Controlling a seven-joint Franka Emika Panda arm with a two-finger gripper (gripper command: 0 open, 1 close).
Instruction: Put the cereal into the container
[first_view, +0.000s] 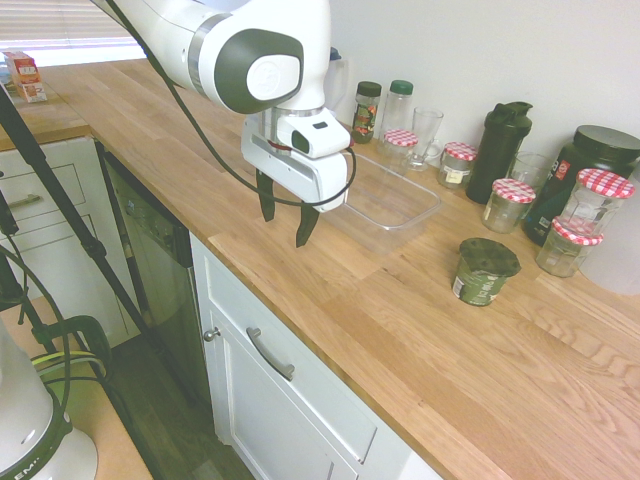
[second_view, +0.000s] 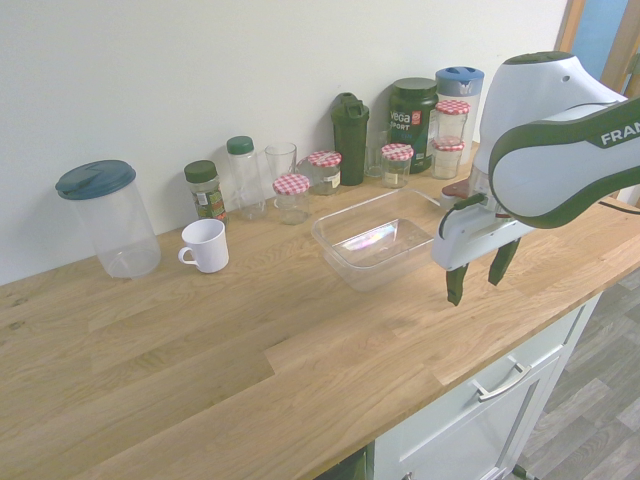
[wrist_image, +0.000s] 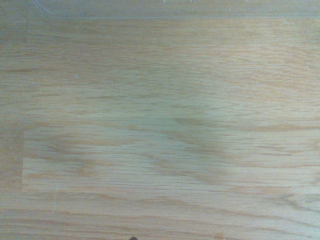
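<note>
End effector (first_view: 283, 213) is hanging above the desk (first_view: 400, 330), fingers parted and gripping nothing, beside the container's (first_view: 392, 205) near edge. Cereal (first_view: 483, 271) is sitting upright on the desk, well apart from the end effector, past the container.

Second exterior view: end effector (second_view: 480, 272) is hovering beside the container (second_view: 375, 238); cereal is hidden.

Wrist view is showing bare desk (wrist_image: 160, 125).

Judgement: approach step; next move calls for reaching to the cereal.

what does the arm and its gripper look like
A glossy white arm with rounded dark grey joint caps, one bearing a pale round logo. White lettering "FRAN" runs along a dark band in the second exterior view. A black cable loops down to the white gripper, which has two dark pointed fingers.
</note>
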